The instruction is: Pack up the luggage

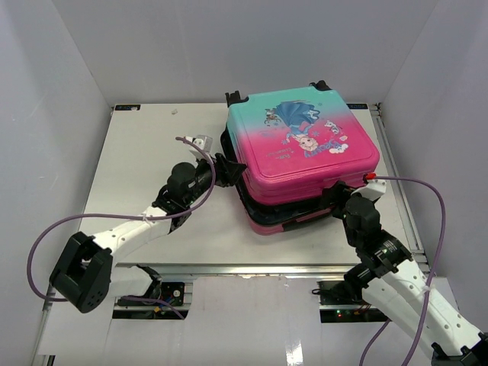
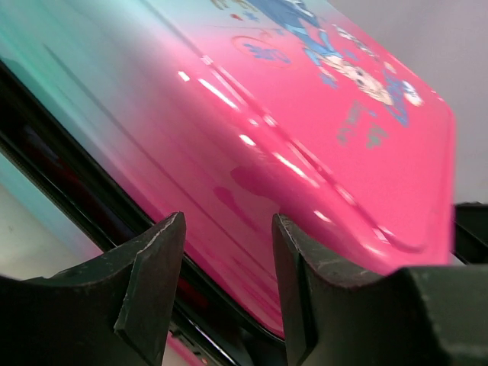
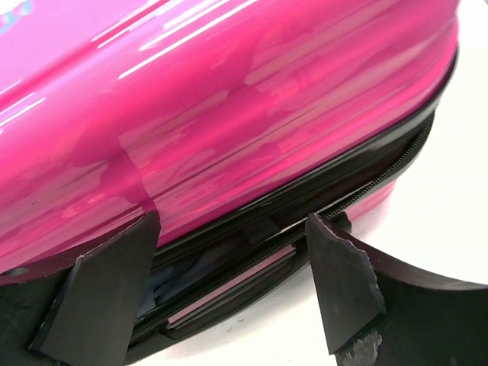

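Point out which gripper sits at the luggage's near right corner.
The right gripper; the left gripper is at the luggage's left side instead.

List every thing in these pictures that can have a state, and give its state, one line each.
Suitcase: lying flat, not closed up.
Lid: lowered but not fully shut, with a gap at the near edge.
Zip: undone along the near right side.
Left gripper: open, at the suitcase's left edge.
Right gripper: open, at the near right corner, facing the gap.
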You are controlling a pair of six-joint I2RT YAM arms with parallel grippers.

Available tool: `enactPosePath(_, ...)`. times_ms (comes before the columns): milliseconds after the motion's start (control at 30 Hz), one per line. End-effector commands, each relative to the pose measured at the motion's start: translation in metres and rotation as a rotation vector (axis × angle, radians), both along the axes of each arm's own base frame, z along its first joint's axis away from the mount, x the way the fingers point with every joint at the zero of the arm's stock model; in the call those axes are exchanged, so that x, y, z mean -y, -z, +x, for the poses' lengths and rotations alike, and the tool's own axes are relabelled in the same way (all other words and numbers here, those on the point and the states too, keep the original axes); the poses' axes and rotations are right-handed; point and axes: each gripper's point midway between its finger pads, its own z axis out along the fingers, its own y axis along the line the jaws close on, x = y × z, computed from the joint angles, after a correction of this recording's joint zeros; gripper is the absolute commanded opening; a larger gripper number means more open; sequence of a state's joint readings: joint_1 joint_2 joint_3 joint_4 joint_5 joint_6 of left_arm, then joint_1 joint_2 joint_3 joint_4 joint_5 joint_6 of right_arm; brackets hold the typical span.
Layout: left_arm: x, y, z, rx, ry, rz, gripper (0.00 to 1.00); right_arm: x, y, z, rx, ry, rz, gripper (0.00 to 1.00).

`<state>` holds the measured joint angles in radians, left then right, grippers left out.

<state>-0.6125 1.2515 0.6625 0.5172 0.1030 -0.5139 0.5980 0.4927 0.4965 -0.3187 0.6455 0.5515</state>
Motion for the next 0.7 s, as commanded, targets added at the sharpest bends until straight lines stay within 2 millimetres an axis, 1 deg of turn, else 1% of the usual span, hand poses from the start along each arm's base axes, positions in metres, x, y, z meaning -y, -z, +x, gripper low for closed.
enactPosePath(0, -0.011, -0.043, -0.013, 0.098, -0.026, -0.050, 0.64, 0.013, -0.014, 0.008, 0.035, 0.111, 0.007, 0.84)
enactPosePath(33, -0.028, -0.038, 0.001, 0.059, -0.145, -0.024, 0.64, 0.017, -0.012, 0.009, 0.025, 0.135, -0.003, 0.84)
enactPosePath(67, -0.036, -0.053, 0.014, 0.062, -0.205, -0.029, 0.64, 0.024, -0.011, 0.009, 0.020, 0.183, -0.016, 0.84)
enactPosePath(100, -0.041, -0.064, 0.028, 0.055, -0.249, -0.017, 0.61, 0.030, -0.009, 0.009, 0.012, 0.223, -0.030, 0.83)
enactPosePath(133, -0.045, -0.069, 0.042, 0.038, -0.286, 0.008, 0.56, 0.036, -0.006, 0.009, 0.002, 0.256, -0.042, 0.83)
enactPosePath(200, -0.059, -0.058, 0.077, -0.020, -0.352, 0.080, 0.38, 0.040, -0.001, 0.008, -0.017, 0.291, -0.049, 0.82)
enactPosePath(233, -0.067, -0.076, 0.085, -0.002, -0.376, 0.065, 0.37, 0.041, 0.003, 0.008, -0.025, 0.295, -0.049, 0.81)
enactPosePath(300, -0.087, -0.088, 0.129, -0.001, -0.454, 0.067, 0.27, 0.045, 0.016, 0.007, -0.043, 0.328, -0.058, 0.81)
enactPosePath(367, -0.101, -0.088, 0.160, -0.013, -0.501, 0.059, 0.13, 0.051, 0.021, 0.005, -0.042, 0.359, -0.053, 0.81)
enactPosePath(400, -0.104, -0.087, 0.171, -0.015, -0.511, 0.057, 0.06, 0.053, 0.021, 0.004, -0.034, 0.369, -0.046, 0.81)
enactPosePath(433, -0.107, -0.085, 0.182, -0.016, -0.521, 0.058, 0.00, 0.055, 0.022, 0.003, -0.027, 0.379, -0.041, 0.81)
enactPosePath(467, -0.110, -0.078, 0.200, -0.014, -0.535, 0.070, 0.00, 0.058, 0.022, 0.002, -0.021, 0.390, -0.042, 0.81)
enactPosePath(500, -0.110, -0.072, 0.210, -0.018, -0.542, 0.080, 0.00, 0.061, 0.022, 0.000, -0.012, 0.403, -0.047, 0.81)
enactPosePath(533, -0.107, -0.057, 0.226, -0.027, -0.530, 0.109, 0.00, 0.066, 0.019, -0.002, 0.002, 0.422, -0.048, 0.83)
enactPosePath(567, -0.106, -0.050, 0.235, -0.029, -0.528, 0.126, 0.00, 0.074, 0.017, -0.004, 0.015, 0.454, -0.053, 0.84)
enactPosePath(600, -0.104, -0.035, 0.244, -0.036, -0.527, 0.147, 0.00, 0.080, 0.016, -0.006, 0.026, 0.481, -0.052, 0.84)
enactPosePath(633, -0.101, -0.020, 0.251, -0.044, -0.518, 0.159, 0.00, 0.083, 0.013, -0.007, 0.038, 0.494, -0.043, 0.84)
enactPosePath(667, -0.099, -0.010, 0.254, -0.050, -0.504, 0.160, 0.00, 0.085, 0.011, -0.008, 0.051, 0.501, -0.029, 0.84)
